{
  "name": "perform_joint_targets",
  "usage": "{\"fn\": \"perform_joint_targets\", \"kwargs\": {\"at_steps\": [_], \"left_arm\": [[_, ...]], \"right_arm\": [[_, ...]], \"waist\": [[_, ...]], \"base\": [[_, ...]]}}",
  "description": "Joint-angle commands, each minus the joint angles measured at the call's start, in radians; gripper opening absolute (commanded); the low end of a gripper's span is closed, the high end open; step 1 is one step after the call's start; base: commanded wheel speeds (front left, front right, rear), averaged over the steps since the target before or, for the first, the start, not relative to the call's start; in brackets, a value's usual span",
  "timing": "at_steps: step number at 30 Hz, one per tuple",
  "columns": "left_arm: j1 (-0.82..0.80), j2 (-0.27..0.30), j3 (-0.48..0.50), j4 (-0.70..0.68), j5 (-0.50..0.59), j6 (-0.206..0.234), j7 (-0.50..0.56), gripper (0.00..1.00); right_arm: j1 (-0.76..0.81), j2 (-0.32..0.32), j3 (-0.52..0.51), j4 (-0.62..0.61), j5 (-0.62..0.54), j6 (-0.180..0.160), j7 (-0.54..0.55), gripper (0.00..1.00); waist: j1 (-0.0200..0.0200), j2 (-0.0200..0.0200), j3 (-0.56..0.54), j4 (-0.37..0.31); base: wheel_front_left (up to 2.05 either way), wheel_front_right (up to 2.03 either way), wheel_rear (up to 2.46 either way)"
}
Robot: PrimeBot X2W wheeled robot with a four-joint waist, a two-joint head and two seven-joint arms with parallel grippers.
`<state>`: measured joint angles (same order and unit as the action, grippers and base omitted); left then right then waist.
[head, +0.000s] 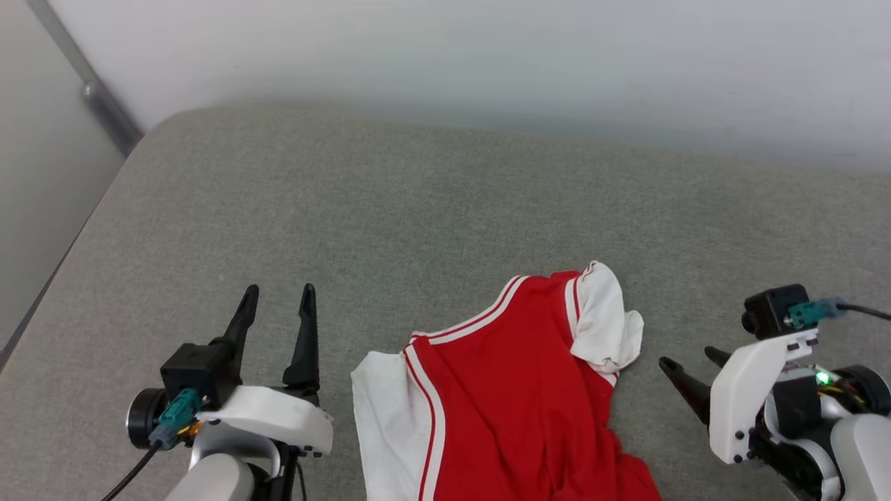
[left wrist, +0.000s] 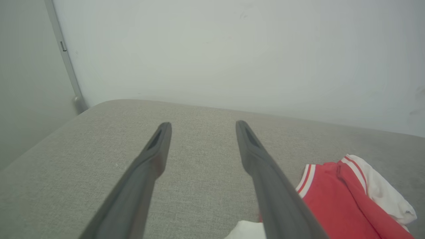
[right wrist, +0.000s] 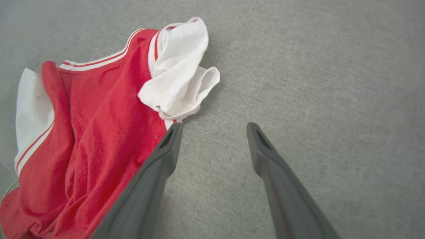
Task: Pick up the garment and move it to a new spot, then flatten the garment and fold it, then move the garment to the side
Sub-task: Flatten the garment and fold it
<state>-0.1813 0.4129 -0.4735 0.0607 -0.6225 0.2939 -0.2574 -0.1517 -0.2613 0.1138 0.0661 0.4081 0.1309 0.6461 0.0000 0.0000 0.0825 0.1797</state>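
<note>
On the grey fabric-covered surface [head: 418, 209], toward its near edge, the garment [head: 515, 390] is found crumpled: red body, white short sleeves, red-and-white striped trim. Its lower part is cut off by the bottom of the head view. One white sleeve [head: 609, 327] is bunched at the right; the other sleeve [head: 383, 417] is spread flatter at the left. The left gripper [head: 280, 288] is held left of the garment, apart from it, jaws wide and empty. The right gripper [head: 686, 357] is set just right of the bunched sleeve, jaws wide and empty. One fingertip [right wrist: 174, 129] is seen at the sleeve's hem; contact cannot be told. Behind, a pale wall [head: 487, 56] is noted, with a grey metal strip [head: 104, 104] at far left.
</note>
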Motion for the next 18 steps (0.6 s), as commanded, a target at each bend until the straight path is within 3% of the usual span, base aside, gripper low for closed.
{"fn": "perform_joint_targets", "kwargs": {"at_steps": [1, 9, 15, 17, 18], "left_arm": [[-0.026, -0.011, -0.007, 0.003, 0.011, -0.009, -0.003, 1.00], [-0.087, -0.059, -0.027, 0.038, 0.032, -0.045, -0.007, 1.00], [-0.111, -0.087, -0.036, 0.071, 0.041, -0.071, -0.009, 1.00], [-0.114, -0.093, -0.033, 0.082, 0.044, -0.075, -0.009, 1.00], [-0.113, -0.093, -0.029, 0.086, 0.046, -0.078, -0.009, 1.00]], "right_arm": [[-0.047, -0.024, 0.022, 0.013, 0.018, 0.000, 0.031, 1.00], [-0.191, -0.079, 0.102, 0.155, 0.041, 0.000, 0.109, 1.00], [-0.233, -0.072, 0.151, 0.297, 0.069, 0.000, 0.140, 1.00], [-0.235, -0.070, 0.162, 0.319, 0.080, 0.000, 0.143, 0.00], [-0.241, -0.069, 0.165, 0.322, 0.085, 0.000, 0.139, 0.00]], "waist": [[0.0000, 0.0000, 0.046, 0.039], [0.0000, 0.0000, 0.121, 0.084], [0.0000, 0.0000, 0.149, 0.093], [0.0000, 0.0000, 0.151, 0.090], [0.0000, 0.0000, 0.151, 0.085]], "base": [[0.00, 0.00, 0.00], [0.00, 0.00, 0.00], [0.00, 0.00, 0.00], [0.00, 0.00, 0.00], [0.00, 0.00, 0.00]]}}
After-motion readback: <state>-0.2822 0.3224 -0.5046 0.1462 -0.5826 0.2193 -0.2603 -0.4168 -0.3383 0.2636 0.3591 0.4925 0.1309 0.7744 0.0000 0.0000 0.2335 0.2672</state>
